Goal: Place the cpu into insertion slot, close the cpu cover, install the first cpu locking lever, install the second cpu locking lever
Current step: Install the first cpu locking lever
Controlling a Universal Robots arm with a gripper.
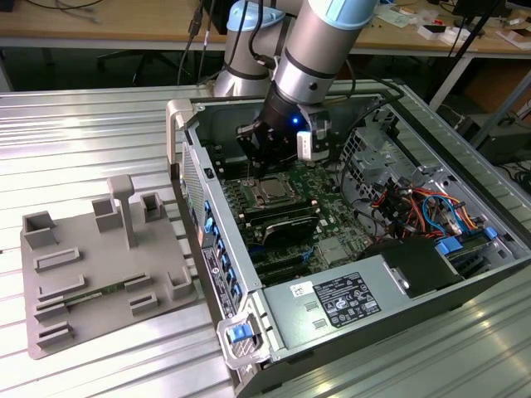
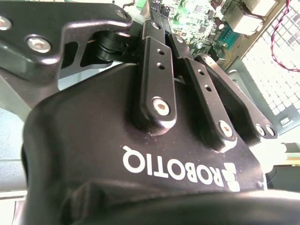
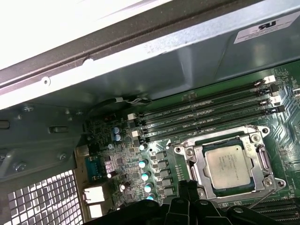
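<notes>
The cpu (image 3: 229,164) lies flat in the insertion slot (image 3: 185,151), silver face up; in the exterior view the cpu (image 1: 271,192) sits mid-board inside the open case. The cpu cover (image 3: 202,169) lies down around it as a silver frame. A thin wire lever (image 3: 263,198) slants off the socket's corner. My gripper (image 3: 187,193) hovers at the socket's edge, shut with nothing in it. In the exterior view the gripper (image 1: 263,166) hangs just above the socket's far side. The second wrist view shows the gripper (image 2: 157,14) with its black links drawn together.
Long black memory slots (image 3: 211,110) run beside the socket, with another bank (image 1: 282,225) on its other side. The case wall (image 3: 140,65) rises close by. Cables (image 1: 415,207) and a power supply (image 1: 332,303) fill the case. A grey fixture (image 1: 91,274) lies at the exterior view's left.
</notes>
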